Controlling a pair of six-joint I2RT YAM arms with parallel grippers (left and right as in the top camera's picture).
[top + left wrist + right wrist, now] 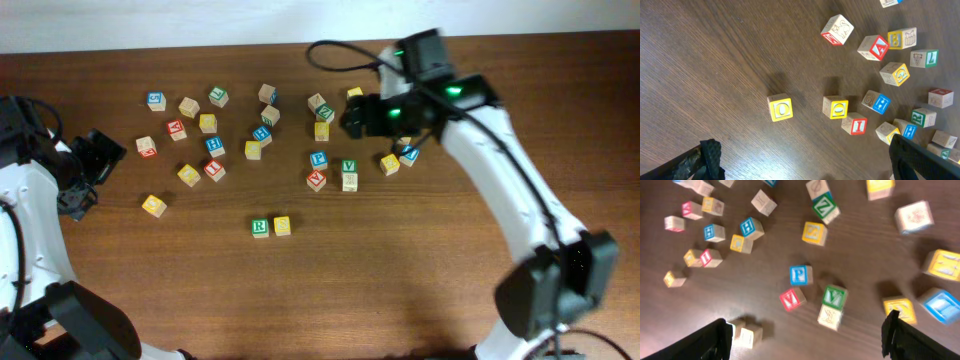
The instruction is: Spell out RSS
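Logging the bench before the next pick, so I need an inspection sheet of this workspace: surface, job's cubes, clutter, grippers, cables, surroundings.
Surface: brown wooden table, no spills seen.
Job's things: green R cube with a yellow cube close beside it, letter unreadable; yellow S cube loose in the scatter.
Clutter: many other letter cubes, among them the green V cube.
Grippers: left gripper open, empty; right gripper open, empty, above the scatter.
Cables: black cable loops by the right arm.
Surroundings: pale wall behind the table.

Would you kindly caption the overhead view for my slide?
Green R cube beside a yellow cube; right pincer above scattered cubes.
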